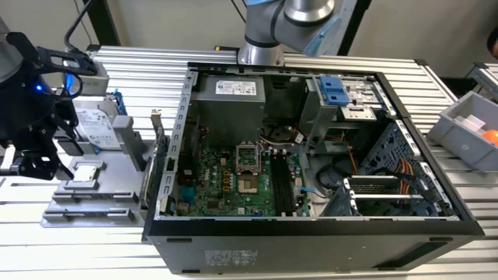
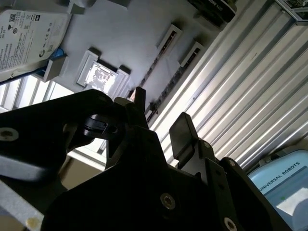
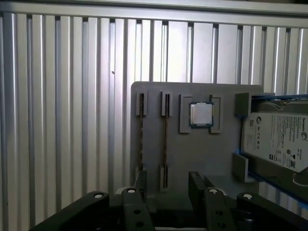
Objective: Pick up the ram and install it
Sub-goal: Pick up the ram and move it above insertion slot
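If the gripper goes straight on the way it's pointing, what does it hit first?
Probably the ram standing on edge in the grey holder, the stick nearer the processor. The gripper has its jaws open either side of that line; depth is unclear.

Exterior view is looking steeply down into computer case (image 1: 311, 248); both wrist views are facing gray parts holder (image 3: 192, 154) (image 2: 130, 33) (image 1: 93, 201) close (exterior sharing it).
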### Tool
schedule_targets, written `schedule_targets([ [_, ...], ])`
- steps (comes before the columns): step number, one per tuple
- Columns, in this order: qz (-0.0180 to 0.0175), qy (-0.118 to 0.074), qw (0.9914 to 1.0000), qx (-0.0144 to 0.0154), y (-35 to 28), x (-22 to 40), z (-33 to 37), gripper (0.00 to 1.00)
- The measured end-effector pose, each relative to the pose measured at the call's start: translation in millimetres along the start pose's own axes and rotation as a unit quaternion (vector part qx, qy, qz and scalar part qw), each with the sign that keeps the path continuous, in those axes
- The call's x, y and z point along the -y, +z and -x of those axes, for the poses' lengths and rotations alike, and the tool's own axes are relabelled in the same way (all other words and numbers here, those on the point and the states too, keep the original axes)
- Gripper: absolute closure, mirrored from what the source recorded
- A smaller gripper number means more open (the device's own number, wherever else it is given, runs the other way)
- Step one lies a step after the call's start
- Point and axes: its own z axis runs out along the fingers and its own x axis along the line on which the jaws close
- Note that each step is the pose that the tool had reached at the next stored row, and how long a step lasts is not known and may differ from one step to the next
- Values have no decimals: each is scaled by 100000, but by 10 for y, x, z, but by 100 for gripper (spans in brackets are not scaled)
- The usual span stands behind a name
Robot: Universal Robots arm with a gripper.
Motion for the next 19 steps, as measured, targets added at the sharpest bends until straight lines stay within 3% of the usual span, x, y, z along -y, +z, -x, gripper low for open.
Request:
schedule_targets([
  [19, -13, 212, 100000, -34, 169, 0, -90, 0],
])
